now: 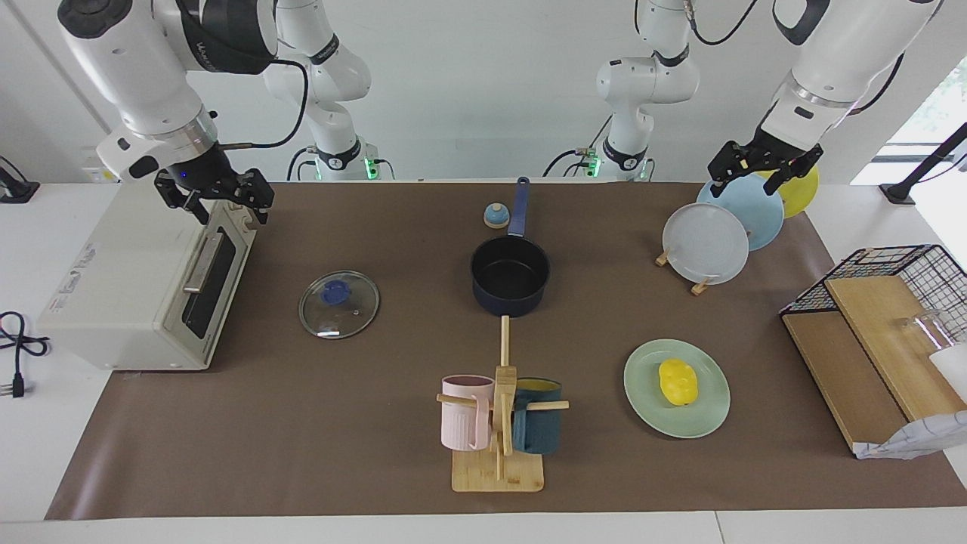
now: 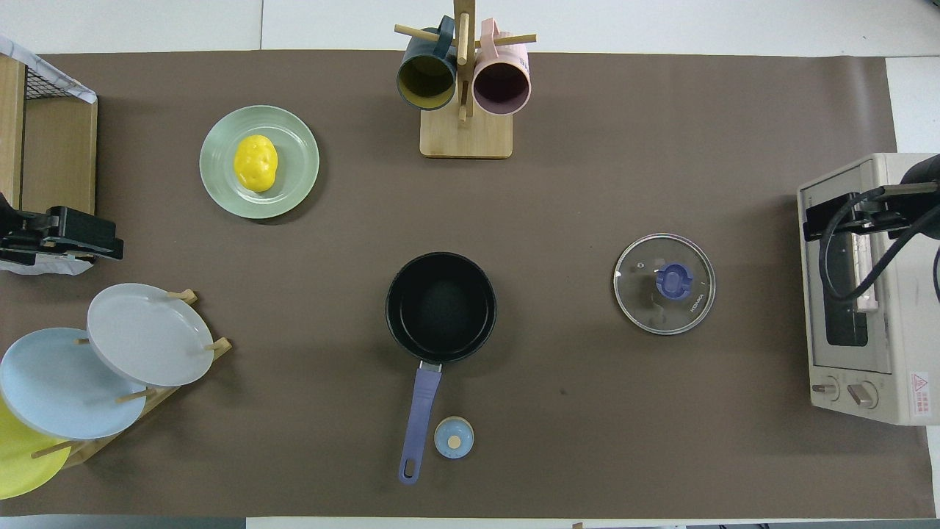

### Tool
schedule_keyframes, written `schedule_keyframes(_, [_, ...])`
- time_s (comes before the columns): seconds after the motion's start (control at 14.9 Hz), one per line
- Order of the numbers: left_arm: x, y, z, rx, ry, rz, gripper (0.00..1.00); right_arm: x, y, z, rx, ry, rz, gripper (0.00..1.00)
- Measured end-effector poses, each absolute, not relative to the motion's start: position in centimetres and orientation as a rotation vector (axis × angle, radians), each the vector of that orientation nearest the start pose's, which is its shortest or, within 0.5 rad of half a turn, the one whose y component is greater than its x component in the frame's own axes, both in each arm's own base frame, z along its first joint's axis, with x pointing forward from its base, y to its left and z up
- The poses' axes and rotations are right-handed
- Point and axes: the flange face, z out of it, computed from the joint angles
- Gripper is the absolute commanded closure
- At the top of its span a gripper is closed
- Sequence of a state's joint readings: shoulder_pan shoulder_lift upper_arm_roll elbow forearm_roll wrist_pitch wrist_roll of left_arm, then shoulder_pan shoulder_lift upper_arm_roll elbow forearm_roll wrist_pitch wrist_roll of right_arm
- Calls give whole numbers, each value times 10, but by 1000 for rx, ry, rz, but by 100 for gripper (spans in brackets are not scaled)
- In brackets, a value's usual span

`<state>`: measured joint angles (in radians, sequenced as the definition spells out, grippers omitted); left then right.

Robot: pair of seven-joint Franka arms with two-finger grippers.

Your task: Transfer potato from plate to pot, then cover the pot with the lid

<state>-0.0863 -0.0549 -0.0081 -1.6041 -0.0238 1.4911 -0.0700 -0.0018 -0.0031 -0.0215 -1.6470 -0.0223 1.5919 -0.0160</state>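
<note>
Going across the facing view from the right arm's end of the table, the right gripper [image 1: 215, 198] hangs over the white toaster oven [image 1: 143, 283], above its door, fingers spread wide and holding nothing. Farther toward the table's middle from that gripper, the lid [image 1: 339, 304] lies flat on the brown mat [image 1: 302, 453] with its blue knob up, apart from everything else. Next comes the pot [image 1: 510, 276], upright and empty, its long handle pointing toward the robots; a small blue-and-tan bell [image 1: 495, 216] sits just beside that handle. Farther from the robots than the pot stands a wooden mug tree [image 1: 500, 423] carrying a pink mug [image 1: 466, 412] and a dark teal mug [image 1: 538, 427]. Toward the left arm's end, the plate [image 1: 706, 412] lies on the mat with the potato [image 1: 678, 381] resting on it. The left gripper [image 1: 764, 172] hangs beside the rack of standing plates [image 1: 706, 243], likewise fully open and empty, well apart from the potato. The plate rack stands nearer the robots than the plate. A wire basket with wooden boards [image 1: 876, 332] sits at the table's end.
</note>
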Motion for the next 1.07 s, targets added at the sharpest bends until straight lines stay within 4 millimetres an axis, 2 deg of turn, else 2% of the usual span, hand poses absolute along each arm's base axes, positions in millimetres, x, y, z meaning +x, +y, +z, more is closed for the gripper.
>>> schedule_keyframes(0.74, [527,-53,631,-3159,42,86,0,553,-15,593,-3156,12,74,0])
schedule_keyframes(0.94, [535,-54,622,-3165,40,-5,0,555,-9,593,-3144,2,57,0])
schedule_keyframes(1.07, [541,-54,613,-3167,38,-44,0,555,3,592,-3143,-32,60,0])
